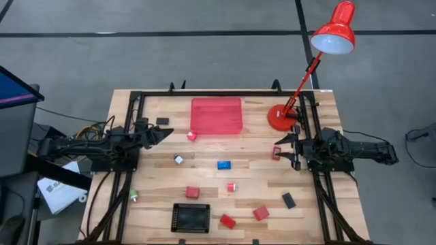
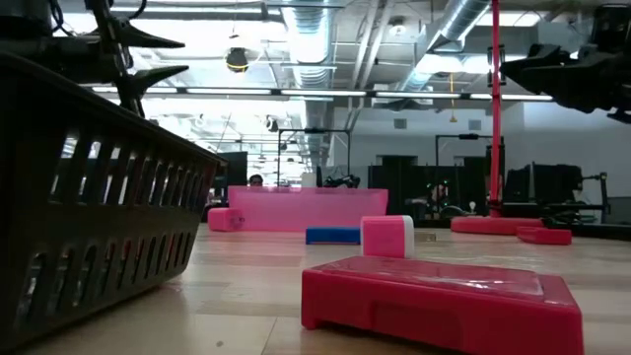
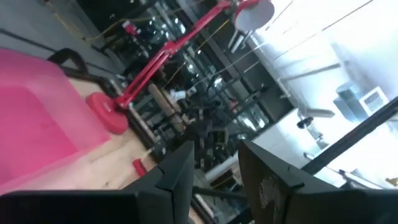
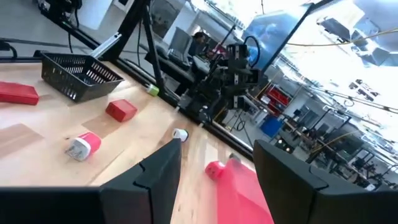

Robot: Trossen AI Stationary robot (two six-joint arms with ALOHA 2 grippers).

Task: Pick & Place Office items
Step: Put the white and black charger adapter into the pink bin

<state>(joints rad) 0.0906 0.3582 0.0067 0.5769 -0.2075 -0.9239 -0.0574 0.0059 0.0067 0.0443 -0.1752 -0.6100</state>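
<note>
Blue block (image 1: 223,164) lies long axis left-right; both grippers' fingers apart, holding nothing

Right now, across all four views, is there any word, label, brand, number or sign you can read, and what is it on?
None can be read.
White paper on the floor by the table's left edge: dark marks, too small to read.
Red blocks, blue block, pink tray, black basket, red lamp: no print visible.
Blue screen in the right wrist view: too blurred.
</note>
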